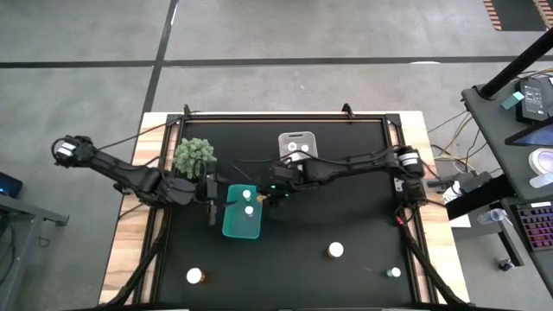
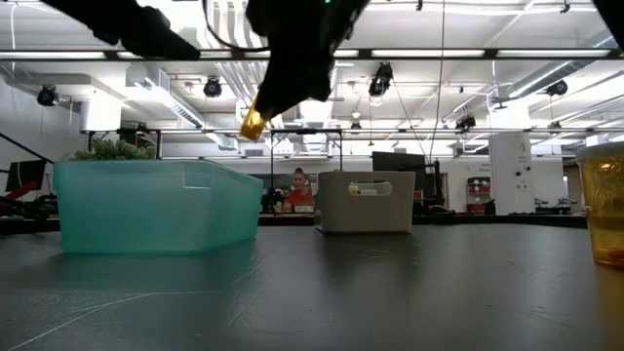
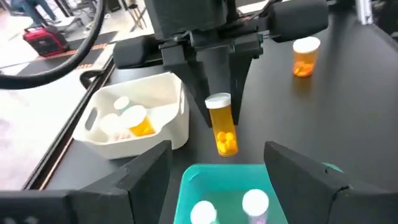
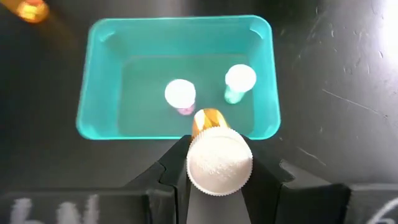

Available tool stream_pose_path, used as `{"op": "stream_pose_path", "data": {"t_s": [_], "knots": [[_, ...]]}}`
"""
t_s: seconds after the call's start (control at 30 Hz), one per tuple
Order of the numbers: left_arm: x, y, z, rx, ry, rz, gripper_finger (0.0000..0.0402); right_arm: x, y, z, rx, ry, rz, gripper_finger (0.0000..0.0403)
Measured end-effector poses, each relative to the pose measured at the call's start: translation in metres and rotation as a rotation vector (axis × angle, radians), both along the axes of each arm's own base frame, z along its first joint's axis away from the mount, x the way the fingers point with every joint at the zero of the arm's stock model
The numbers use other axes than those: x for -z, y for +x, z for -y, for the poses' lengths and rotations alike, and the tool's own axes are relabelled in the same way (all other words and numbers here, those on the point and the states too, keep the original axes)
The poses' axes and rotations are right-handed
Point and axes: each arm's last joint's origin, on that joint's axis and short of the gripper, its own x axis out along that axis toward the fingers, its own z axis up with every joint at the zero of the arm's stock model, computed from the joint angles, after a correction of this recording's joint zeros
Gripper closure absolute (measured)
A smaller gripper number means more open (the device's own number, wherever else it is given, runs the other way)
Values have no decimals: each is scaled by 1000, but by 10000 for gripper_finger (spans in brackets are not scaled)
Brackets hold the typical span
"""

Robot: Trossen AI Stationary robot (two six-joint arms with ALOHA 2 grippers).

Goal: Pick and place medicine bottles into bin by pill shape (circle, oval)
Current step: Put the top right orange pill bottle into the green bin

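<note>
The black tabletop (image 1: 346,216) sits in a light wooden frame on a grey floor, with a cluttered desk (image 1: 527,130) at its right; across it the room shows ceiling lights, ducts and a seated person (image 2: 297,190) far behind; a green bushy plant (image 1: 193,155) stands near the far left, a white bin (image 1: 296,144) holding bottles sits toward the far edge, and a teal bin (image 1: 241,212) lies near the centre with two white-capped bottles (image 4: 180,94) standing inside; three more capped bottles stand apart along the near side, one at the left (image 1: 195,276), one right of centre (image 1: 335,250), one farther right (image 1: 394,272). The right arm reaches in from the right, its right hand (image 4: 219,163) pointed down above the teal bin's edge, fingers closed on the white cap of an amber bottle (image 3: 222,124) of yellow pills that hangs upright, clear of the tabletop; the left arm stretches from the left edge, its left hand (image 3: 217,165) beside the teal bin, fingers spread wide and empty.
</note>
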Motion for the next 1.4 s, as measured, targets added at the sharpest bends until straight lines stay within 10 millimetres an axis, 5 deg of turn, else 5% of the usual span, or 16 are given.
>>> {"op": "stream_pose_path", "data": {"t_s": [0.43, 1.4], "knots": [[1, -26, -11, -17, -29, 102, 162, 16, 47, 18, -36, -45, -146, 300], [4, -22, -9, -13, -16, 89, 162, 53, 62, 21, -99, -38, -245, 295]]}}
